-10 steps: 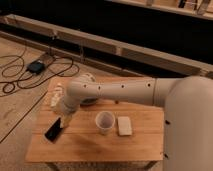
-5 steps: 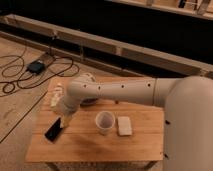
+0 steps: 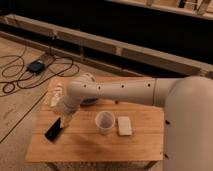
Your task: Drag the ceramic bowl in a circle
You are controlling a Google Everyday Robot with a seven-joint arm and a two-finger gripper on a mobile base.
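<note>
Ceramic bowl (image 3: 92, 102) sat on the bench (image 3: 90, 147), up and left of the white cup (image 3: 104, 121) in the view, toward the bench's far side. Only a dark sliver showed. My arm (image 3: 120, 91) crossed in front of the bowl and hid most of it, so I could not tell if the arm touched it.

My gripper (image 3: 65, 120) hung further left of the cup than the bowl, about level with the cup and pointing down at the bench top. Its fingers were spread, with nothing seen between them. It was apart from the bowl and not holding it.

A flat black rectangular thing (image 3: 54, 131) lay just below and left of the gripper, the farthest item left of the cup on the near side. I could not tell if a fingertip touched it.

A white block (image 3: 124, 125) lay just right of the cup, close but apart. The cup stood upright, mouth open.

A crumpled whitish thing (image 3: 55, 96) lay well left of the cup, near the bench's far-left corner.

Beyond that corner, cables (image 3: 20, 75) and a small dark box (image 3: 36, 66) lay on the floor.
</note>
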